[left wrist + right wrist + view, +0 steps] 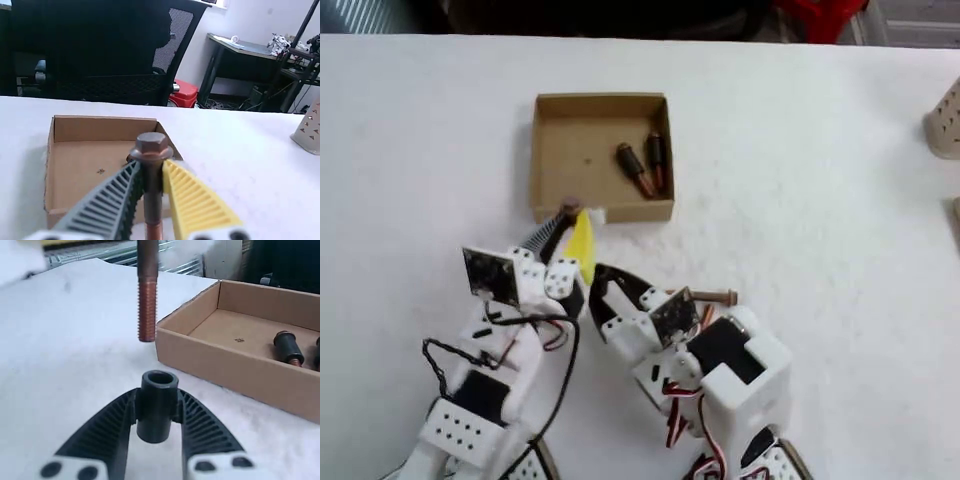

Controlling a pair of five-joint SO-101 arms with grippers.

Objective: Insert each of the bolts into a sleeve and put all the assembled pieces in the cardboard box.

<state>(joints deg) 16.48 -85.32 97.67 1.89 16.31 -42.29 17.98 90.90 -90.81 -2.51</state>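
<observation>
"Right, what have we got?"

"The left gripper is pinching a bolt just under its hex head. The shank hangs straight down, threads lowest, and it hovers just beside the near wall of the cardboard box."

"And the other arm?"

"The right gripper has its jaws clamped round a sleeve, bore facing up, close to the table. From its wrist camera the bolt's tip sits higher and farther off than the bore, not over it."

"So the lining-up is the risky bit?"

"I'd say so. If the tip comes down off-centre, the threads could catch the sleeve's rim. Those ribbed jaws look soft, so either piece might tilt or squirt out of the grip. The box wall is close too, and a nudge there could shove it."

"Anything in the box?"

"Two assembled pieces, lying side by side at one side of it. One loose bolt lies on the table beside the right arm, waiting."
</observation>
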